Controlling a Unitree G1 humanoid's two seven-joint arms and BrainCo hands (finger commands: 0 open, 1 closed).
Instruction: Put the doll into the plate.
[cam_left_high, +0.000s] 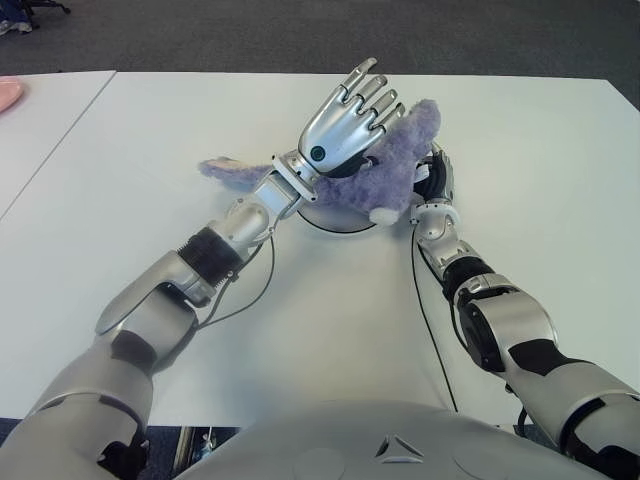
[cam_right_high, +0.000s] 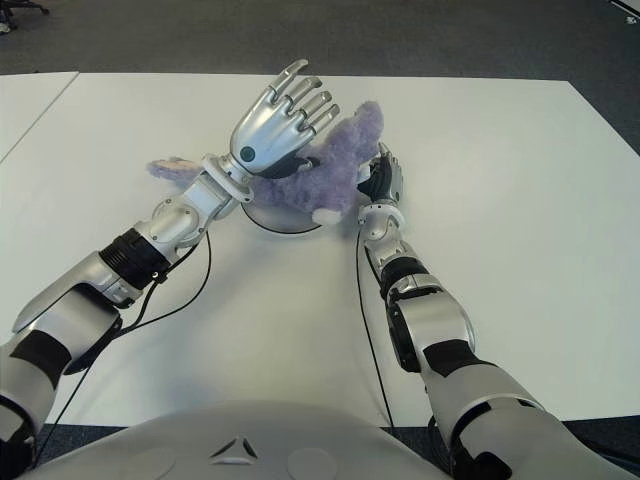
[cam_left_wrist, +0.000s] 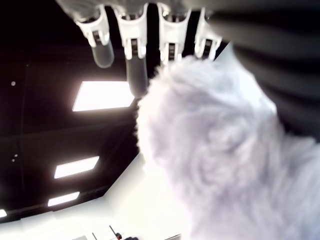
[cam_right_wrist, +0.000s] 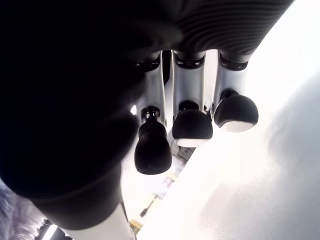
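A fuzzy purple doll (cam_left_high: 385, 175) lies across a round white plate (cam_left_high: 335, 222) in the middle of the white table (cam_left_high: 540, 150), one limb (cam_left_high: 225, 168) trailing off to the left. My left hand (cam_left_high: 350, 115) is over the doll, its back turned up and its fingers (cam_left_wrist: 135, 55) stretched straight, not wrapped around the plush (cam_left_wrist: 220, 150). My right hand (cam_left_high: 437, 180) shows just right of the doll, by the plate's edge, mostly in view beside the plush. Its fingertips (cam_right_wrist: 192, 125) hang relaxed with nothing between them.
A pink object (cam_left_high: 8, 92) sits at the far left edge on a neighbouring table, past a seam (cam_left_high: 60, 140). Black cables (cam_left_high: 425, 320) run along both forearms over the table. Grey carpet (cam_left_high: 300, 30) lies beyond the far edge.
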